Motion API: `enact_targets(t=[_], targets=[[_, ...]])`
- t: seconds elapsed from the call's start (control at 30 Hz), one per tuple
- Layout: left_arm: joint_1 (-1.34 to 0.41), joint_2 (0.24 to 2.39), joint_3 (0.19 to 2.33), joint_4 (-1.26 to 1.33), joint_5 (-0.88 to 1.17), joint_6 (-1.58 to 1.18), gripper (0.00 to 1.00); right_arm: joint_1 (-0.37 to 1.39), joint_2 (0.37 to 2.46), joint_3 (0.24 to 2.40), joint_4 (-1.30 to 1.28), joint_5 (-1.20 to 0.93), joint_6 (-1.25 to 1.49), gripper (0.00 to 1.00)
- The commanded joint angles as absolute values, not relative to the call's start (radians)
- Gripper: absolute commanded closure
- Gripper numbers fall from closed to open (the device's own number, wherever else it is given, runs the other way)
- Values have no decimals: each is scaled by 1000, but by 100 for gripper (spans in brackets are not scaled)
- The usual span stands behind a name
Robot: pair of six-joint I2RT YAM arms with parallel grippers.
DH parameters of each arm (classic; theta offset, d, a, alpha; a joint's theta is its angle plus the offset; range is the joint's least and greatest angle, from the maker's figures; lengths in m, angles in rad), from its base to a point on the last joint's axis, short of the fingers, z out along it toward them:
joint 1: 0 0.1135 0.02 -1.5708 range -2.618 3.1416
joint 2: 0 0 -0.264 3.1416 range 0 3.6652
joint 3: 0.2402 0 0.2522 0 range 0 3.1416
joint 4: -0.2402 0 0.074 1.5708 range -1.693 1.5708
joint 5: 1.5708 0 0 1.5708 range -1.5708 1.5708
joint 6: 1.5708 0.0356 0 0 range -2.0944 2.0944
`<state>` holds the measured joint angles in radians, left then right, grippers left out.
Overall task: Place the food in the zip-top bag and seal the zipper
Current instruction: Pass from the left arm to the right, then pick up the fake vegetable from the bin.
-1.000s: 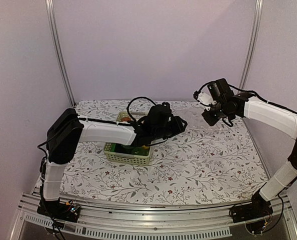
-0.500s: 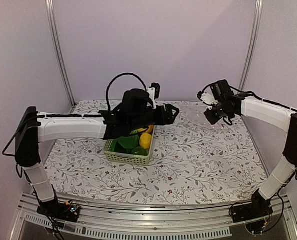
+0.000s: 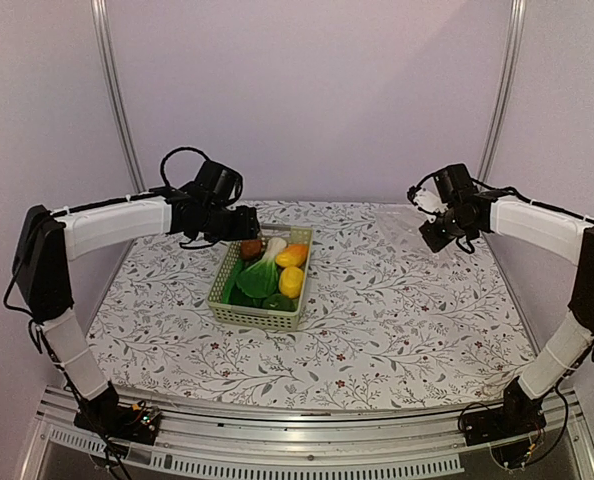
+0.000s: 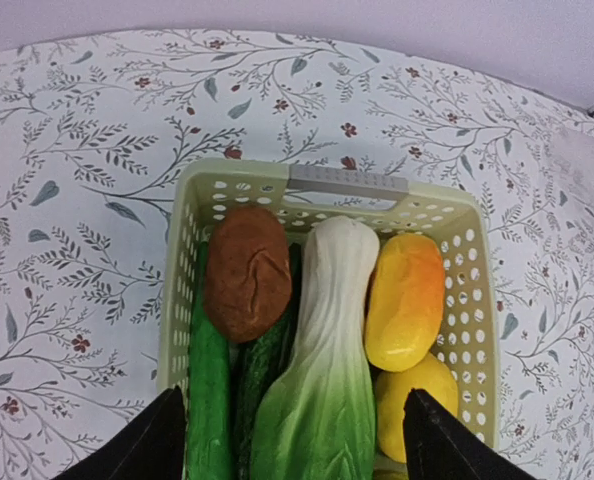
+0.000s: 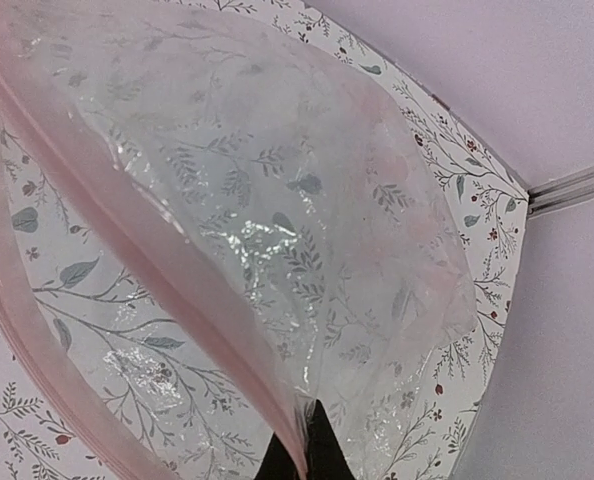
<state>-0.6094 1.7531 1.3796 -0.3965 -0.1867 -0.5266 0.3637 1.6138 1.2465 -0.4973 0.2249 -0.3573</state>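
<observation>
— Where's the food (image 3: 269, 272)?
— Mid-frame, in the basket (image 3: 257, 315) by the left gripper (image 3: 245, 222), fingers apart
— And the zip-top bag (image 3: 397, 225)?
— Upper right, its zipper (image 5: 117, 210) pinched by the right gripper (image 5: 297, 450)

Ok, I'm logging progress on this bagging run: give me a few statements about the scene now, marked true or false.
1. The food lies in the basket. True.
2. The left gripper holds the brown piece. False: it is open and empty above the basket.
3. The right gripper is shut on the zipper. True.
4. The zip-top bag already holds food. False: nothing shows in it.
5. The bok choy lies beside the brown piece. True.
</observation>
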Motion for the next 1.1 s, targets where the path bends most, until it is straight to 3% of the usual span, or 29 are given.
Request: enact_targets(t=[0.0, 0.53, 1.07], targets=[[-556, 1844, 1448, -514, -175, -501, 25, 362, 1560, 1218, -494, 199, -354, 100], [-519, 2173, 1811, -676, -206, -444, 30, 363, 1500, 1166, -499, 178, -358, 100], [-519, 2276, 1847, -699, -243, -436, 36, 362, 1505, 1163, -503, 158, -356, 100]])
